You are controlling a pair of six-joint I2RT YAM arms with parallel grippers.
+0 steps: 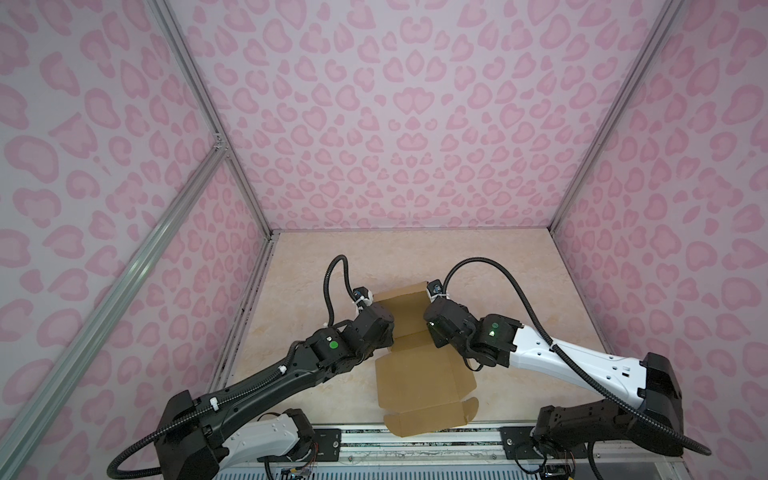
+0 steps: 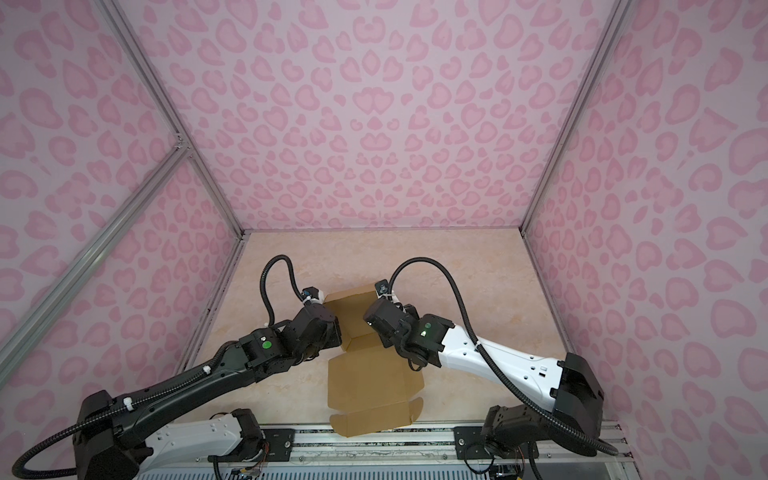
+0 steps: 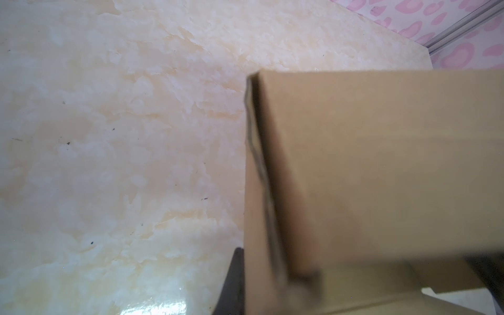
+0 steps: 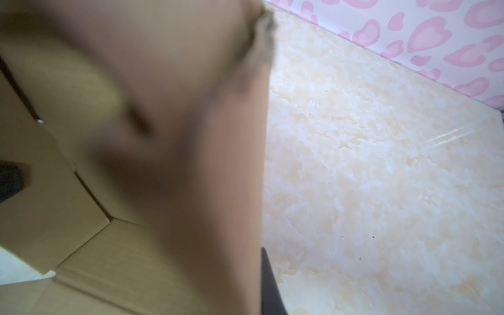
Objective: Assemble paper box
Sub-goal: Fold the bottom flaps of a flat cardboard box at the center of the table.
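The paper box [image 1: 419, 374] [image 2: 370, 382] is a brown kraft sheet lying half folded in the middle of the table, with its far panel [image 1: 405, 309] raised between the two arms. My left gripper [image 1: 380, 328] [image 3: 253, 289] is shut on the box's left side wall [image 3: 354, 163]. One dark finger [image 3: 231, 283] presses on the wall's outside; the other is hidden behind the cardboard. My right gripper [image 1: 434, 328] [image 4: 253, 289] is shut on the right side wall [image 4: 218, 163] in the same way, with one finger [image 4: 268, 286] showing outside it.
The beige marble table [image 1: 498, 270] is walled in by pink patterned panels [image 1: 395, 124] at the back and both sides. A metal rail [image 1: 457, 442] runs along the front edge, and the box's near flap [image 1: 432, 417] reaches over it.
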